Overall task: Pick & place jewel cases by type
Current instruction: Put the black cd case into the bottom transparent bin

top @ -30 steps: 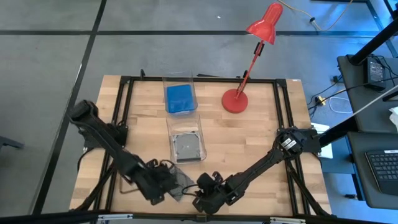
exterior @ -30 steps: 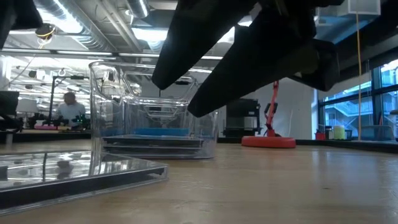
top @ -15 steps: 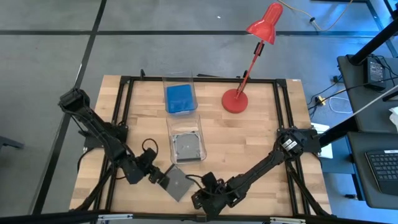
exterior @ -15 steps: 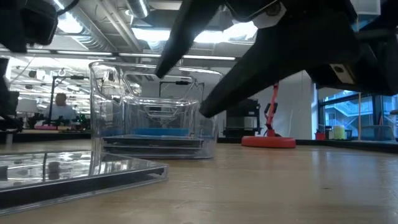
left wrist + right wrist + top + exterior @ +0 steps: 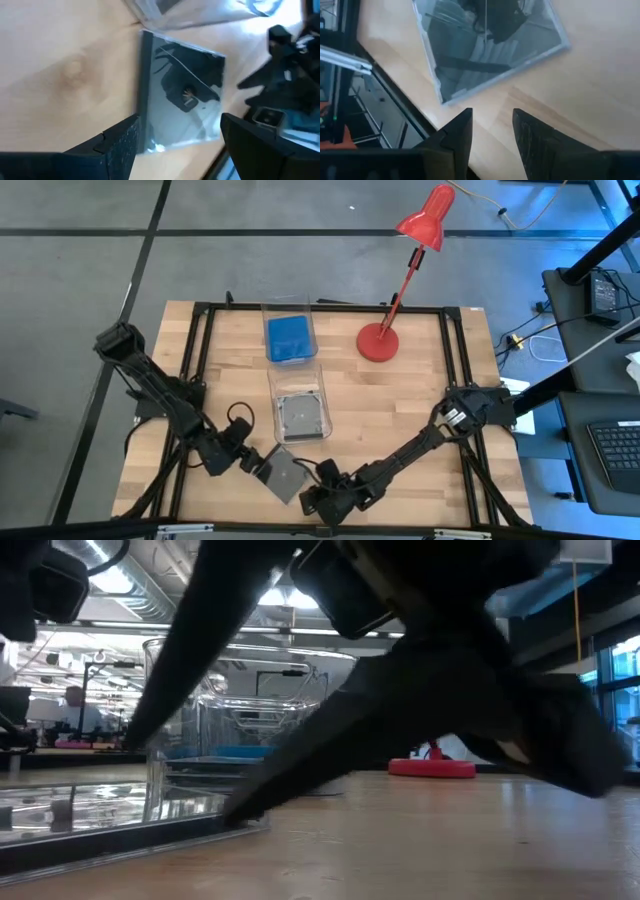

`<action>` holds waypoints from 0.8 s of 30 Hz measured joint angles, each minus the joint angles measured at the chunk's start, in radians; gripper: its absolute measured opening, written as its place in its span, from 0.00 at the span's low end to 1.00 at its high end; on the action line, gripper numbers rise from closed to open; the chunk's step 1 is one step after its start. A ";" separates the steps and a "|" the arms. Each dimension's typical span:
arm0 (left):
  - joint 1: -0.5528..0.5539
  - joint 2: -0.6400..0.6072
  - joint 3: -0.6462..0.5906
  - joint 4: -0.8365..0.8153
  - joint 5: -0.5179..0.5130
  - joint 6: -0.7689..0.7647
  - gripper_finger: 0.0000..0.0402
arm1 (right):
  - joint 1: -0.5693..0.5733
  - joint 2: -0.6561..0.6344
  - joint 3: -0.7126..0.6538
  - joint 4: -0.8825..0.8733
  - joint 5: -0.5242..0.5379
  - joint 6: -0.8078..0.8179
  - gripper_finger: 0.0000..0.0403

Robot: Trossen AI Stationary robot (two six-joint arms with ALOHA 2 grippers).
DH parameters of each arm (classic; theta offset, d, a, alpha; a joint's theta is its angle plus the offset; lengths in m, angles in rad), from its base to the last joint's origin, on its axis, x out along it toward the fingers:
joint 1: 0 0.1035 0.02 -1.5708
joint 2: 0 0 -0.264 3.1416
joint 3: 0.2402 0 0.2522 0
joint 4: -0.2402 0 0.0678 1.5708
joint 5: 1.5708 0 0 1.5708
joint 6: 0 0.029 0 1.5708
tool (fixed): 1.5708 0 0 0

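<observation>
A grey, see-through jewel case (image 5: 286, 476) (image 5: 182, 100) (image 5: 490, 45) lies flat on the wooden table near its front edge. My left gripper (image 5: 258, 463) (image 5: 180, 145) stands open just to the case's left; its fingers flank the case's left corner. My right gripper (image 5: 308, 500) (image 5: 492, 132) is low over the table by the case's near right corner. It has a narrow gap between its fingers, nothing in it, and stops short of the case. In the low view its fingers (image 5: 240, 820) slant down beside the case's edge (image 5: 100, 810).
Two clear bins stand mid-table. The far bin (image 5: 288, 306) holds a blue case (image 5: 289, 340), and the nearer bin (image 5: 297, 372) holds a grey case (image 5: 302, 416). A red desk lamp (image 5: 380, 342) stands at the back right. Bare wood lies to the right.
My left gripper has drawn back from above the case toward the table's left edge, rolling as it went. That uncovered the case. My right gripper has sunk toward the table by the case's near corner and rolled its wrist.
</observation>
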 joint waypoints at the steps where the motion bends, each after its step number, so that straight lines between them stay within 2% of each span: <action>1: 0.003 0.005 0.000 -0.008 0.000 -0.005 0.67 | -0.003 0.000 0.000 -0.002 0.006 0.000 0.36; 6: 0.035 0.068 0.000 -0.020 0.069 -0.010 0.67 | -0.018 -0.001 0.000 -0.009 0.032 -0.001 0.36; 13: 0.074 0.169 0.000 0.012 0.172 -0.009 0.66 | -0.023 0.026 0.000 0.004 -0.002 -0.002 0.36; 24: 0.094 0.212 0.000 0.120 0.206 0.021 0.66 | -0.028 0.040 0.003 0.007 -0.024 -0.046 0.36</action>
